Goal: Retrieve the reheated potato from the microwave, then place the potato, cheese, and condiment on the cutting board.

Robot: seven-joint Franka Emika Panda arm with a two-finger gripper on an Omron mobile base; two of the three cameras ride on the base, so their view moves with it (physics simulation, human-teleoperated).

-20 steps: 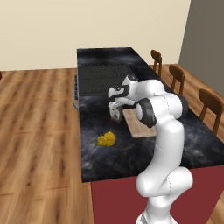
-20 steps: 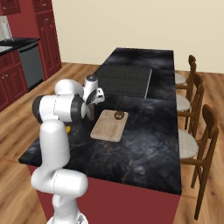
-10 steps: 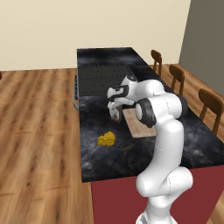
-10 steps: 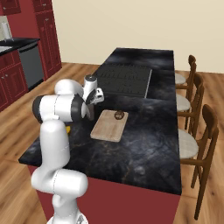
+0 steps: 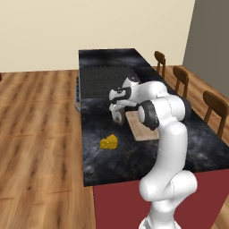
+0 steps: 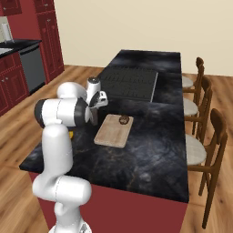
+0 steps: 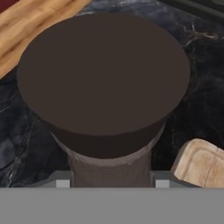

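Dark-capped condiment [image 7: 105, 87] stands upright, cap toward the camera; fingers' grip unclear.

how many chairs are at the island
3, in a row along one long side of the black stone island: nearest wooden chair, middle chair, far chair. More may sit outside the frame.

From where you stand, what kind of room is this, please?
Most likely a home kitchen, rendered: a dark ridged cooktop is set into a black marble island counter, wooden bar stools line one side, and dark red cabinets stand by the wall.
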